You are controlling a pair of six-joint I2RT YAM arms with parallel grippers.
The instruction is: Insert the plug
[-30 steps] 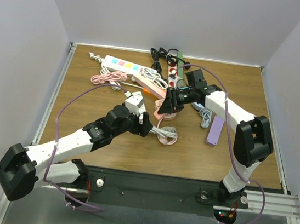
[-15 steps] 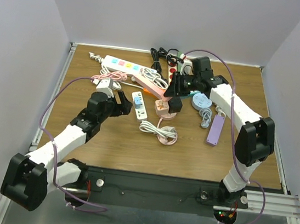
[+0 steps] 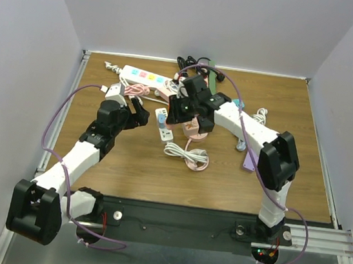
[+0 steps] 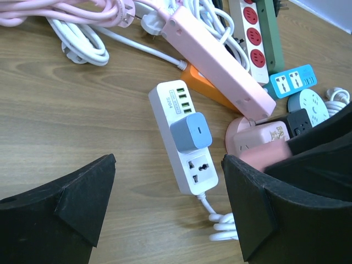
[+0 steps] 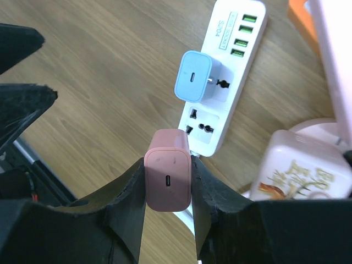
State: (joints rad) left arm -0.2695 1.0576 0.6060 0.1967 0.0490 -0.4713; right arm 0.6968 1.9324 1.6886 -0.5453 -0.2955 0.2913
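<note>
A white power strip point(image 4: 184, 144) with green USB ports lies on the wooden table, with a blue charger point(image 4: 191, 132) plugged into it and one socket point(image 4: 199, 165) free below the charger. My right gripper point(image 5: 168, 165) is shut on a pink plug point(image 5: 168, 179) and holds it just above the strip point(image 5: 220, 82), near the free socket point(image 5: 201, 122). In the top view the right gripper point(image 3: 181, 110) hovers over the strip point(image 3: 163, 122). My left gripper point(image 4: 168, 162) is open and empty, jaws wide either side of the strip's cable end; in the top view the left gripper point(image 3: 138, 113) sits left of the strip.
A pink strip point(image 4: 220, 60), an orange block point(image 4: 206, 91), a white strip with red sockets point(image 4: 258, 38), a green strip and a small blue strip point(image 4: 293, 81) crowd behind. A round pink socket point(image 3: 196, 129), a coiled white cable point(image 3: 190, 154) and a purple strip point(image 3: 252, 155) lie to the right.
My right gripper has swung left with the pink plug to above the white strip. My left arm has drawn back to the left, leaving the strip on the table.
</note>
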